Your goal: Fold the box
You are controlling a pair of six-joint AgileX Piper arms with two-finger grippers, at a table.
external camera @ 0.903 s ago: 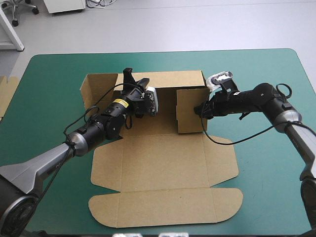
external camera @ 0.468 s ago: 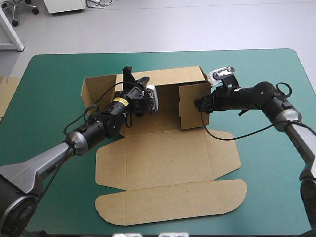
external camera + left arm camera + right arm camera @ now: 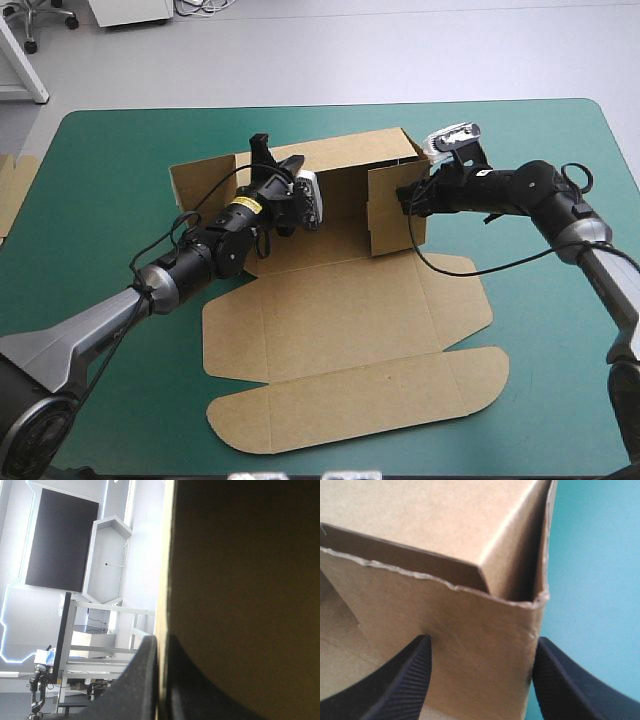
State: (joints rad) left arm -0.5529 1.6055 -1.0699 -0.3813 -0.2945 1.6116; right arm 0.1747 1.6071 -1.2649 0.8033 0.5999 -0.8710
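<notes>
The brown box lies in the middle of the table, its base and lid flat, its rear wall and right side wall raised. My left gripper reaches in from the left and is shut on the rear wall's top edge. In the left wrist view the board fills the space ahead, its edge running in between my left gripper's fingers. My right gripper is open at the raised right wall. In its own view the fingers stand wide apart against the wall, near the box corner.
The lid flap stretches toward the table's front edge. More brown board shows at the table's left edge. Teal-green cover shows on either side of the box. A black cable loops from the right wrist onto the board.
The whole box has turned and slid a little toward the right, its front lid swinging right. Both grippers kept their places on the walls, the right one shifting slightly farther back.
</notes>
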